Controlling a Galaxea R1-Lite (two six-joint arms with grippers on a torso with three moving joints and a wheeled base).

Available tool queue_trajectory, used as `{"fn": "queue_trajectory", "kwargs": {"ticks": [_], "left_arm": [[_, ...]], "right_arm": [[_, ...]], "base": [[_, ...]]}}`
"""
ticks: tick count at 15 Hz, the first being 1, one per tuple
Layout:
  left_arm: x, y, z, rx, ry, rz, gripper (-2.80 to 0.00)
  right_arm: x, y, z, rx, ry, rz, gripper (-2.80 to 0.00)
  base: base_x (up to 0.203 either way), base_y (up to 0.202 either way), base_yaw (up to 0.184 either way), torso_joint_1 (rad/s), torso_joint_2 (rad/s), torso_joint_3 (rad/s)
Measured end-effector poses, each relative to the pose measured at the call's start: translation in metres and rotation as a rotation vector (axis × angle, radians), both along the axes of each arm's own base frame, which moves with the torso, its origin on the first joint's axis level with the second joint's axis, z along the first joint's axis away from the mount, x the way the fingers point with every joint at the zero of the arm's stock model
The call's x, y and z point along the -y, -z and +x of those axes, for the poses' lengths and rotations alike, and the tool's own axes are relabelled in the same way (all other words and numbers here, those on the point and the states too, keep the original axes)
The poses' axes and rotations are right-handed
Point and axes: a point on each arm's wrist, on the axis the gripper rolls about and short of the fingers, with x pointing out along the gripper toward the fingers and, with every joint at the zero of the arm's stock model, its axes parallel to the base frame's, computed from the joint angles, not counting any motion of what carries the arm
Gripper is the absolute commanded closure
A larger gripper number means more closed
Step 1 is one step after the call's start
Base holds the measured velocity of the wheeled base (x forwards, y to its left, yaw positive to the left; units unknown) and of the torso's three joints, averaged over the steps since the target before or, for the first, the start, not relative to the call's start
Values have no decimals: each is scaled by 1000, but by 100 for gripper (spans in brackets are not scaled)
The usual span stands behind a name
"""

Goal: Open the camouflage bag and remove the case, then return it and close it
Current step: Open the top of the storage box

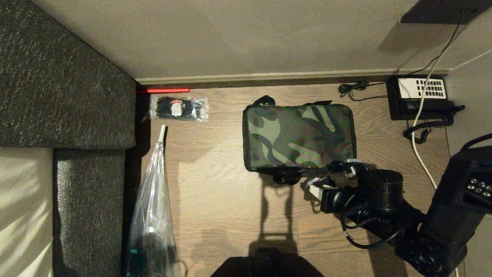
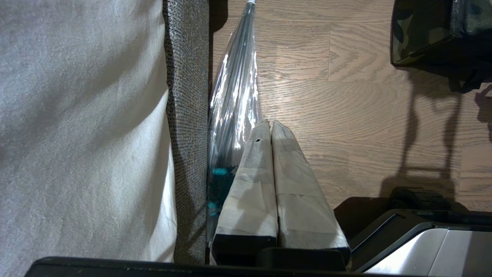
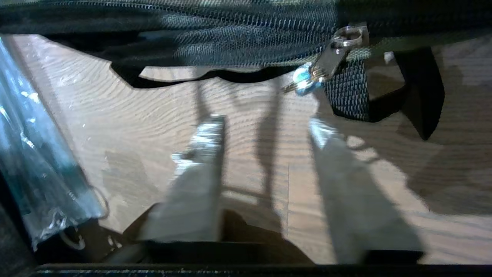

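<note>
Far left: dark grey upholstery [image 1: 57, 88] beside the wooden floor [image 1: 215, 200]. Left gripper [image 2: 271, 124] parked low near it, fingers [image 2: 250, 184] pressed together, holding nothing, next to the long clear plastic bag [image 1: 152, 207] lying along the upholstery edge. Small clear packet of black items [image 1: 178, 108] and a red strip [image 1: 163, 90] sit near the baseboard. Centre: camouflage bag [image 1: 298, 136] lies flat on the floor, lid down, zipper [image 3: 230, 34] shut along the near side; case not visible. Zipper pull [image 3: 330, 61] hangs at the bag's near right corner beside a black strap [image 3: 348, 94]. Right gripper [image 3: 265, 125] just short of that pull, fingers [image 3: 203, 154] spread apart, gripping nothing. Far right: black telephone [image 1: 419, 98] with coiled cord by the wall.
</note>
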Motion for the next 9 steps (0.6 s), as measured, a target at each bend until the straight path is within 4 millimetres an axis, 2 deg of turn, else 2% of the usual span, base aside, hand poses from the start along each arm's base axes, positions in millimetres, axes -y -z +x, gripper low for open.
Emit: {"fn": "queue_trajectory", "kwargs": {"ticks": [9], "left_arm": [[0, 0, 0, 0, 0, 0, 0]], "right_arm": [[7, 0, 29, 45, 77, 72, -280]], "base": [[0, 0, 0, 0, 0, 0]]}}
